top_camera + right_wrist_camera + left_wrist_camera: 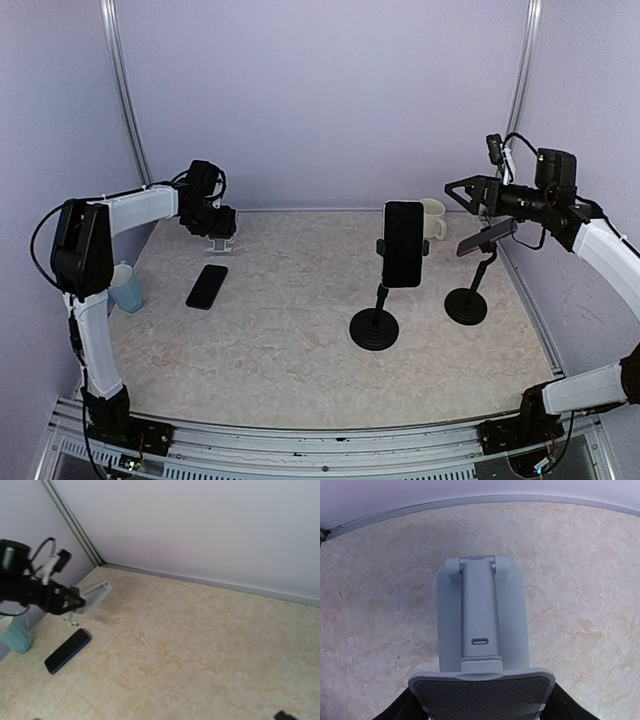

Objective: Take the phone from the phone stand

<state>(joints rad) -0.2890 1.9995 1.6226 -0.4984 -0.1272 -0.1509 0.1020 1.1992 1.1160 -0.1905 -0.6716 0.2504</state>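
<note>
**Left gripper** (pixel 215 222). Its dark fingers (pixel 400 711) stand part open, one at each side edge of the textured plate (pixel 480 696) of a grey stand (pixel 480 625). The tips are hidden beneath the plate, so it cannot be told whether they pinch it or merely flank it. This stand carries no phone. Just beside it at 7 o'clock, the flat phone (pixel 207 286) lies on the table (pixel 300 380), apart from the stand. A blue cup (pixel 127 292) sits at that phone's 9 o'clock.

**Right gripper** (pixel 462 192). The fingers are spread wide and hold nothing. It hovers at the table's 2 o'clock, close to the tilted phone (pixel 487 237), which rests atop the right stand (pixel 466 305). At 9 o'clock from there, the upright phone (pixel 403 243) is clamped at mid-height on the centre stand (pixel 374 328). A mug (pixel 433 218) sits behind it at 1 o'clock.

**Handling (judgement).**
- Each phone is probably a stiff, thin slab, light for its size, with a smooth glass face that slips easily and cracks if dropped.
- The best hold is likely across the two long edges, clear of the clamp arms. On the upright phone that means the upper half.
- Both black stands have a thin stem on a small round base, so a sideways pull could tip them. A draw straight out of the cradle seems safer.
</note>
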